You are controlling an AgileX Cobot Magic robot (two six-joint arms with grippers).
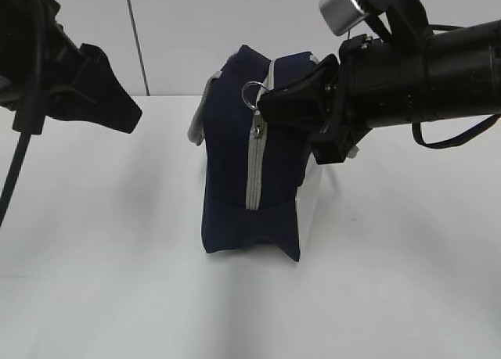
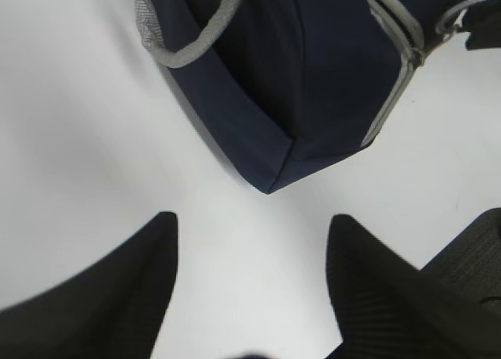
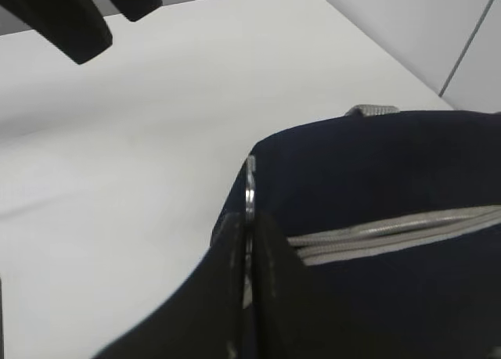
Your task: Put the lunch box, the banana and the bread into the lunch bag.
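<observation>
White table (image 1: 94, 257) against a pale wall (image 1: 180, 30) — lunch bag (image 1: 231, 156) upright; right gripper (image 3: 249, 242) pinches its ring pull (image 3: 250, 188), left gripper (image 2: 250, 242) parted, empty.

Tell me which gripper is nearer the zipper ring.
Right. The right gripper is shut on the zipper ring; the left gripper hangs open over bare table, off the bag's corner.

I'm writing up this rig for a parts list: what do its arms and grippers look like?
Both arms are matte black. The right arm is a thick black tube with a silver cap on top and thin black cables. The left gripper has broad, wedge-shaped black fingers with smooth surfaces.
</observation>
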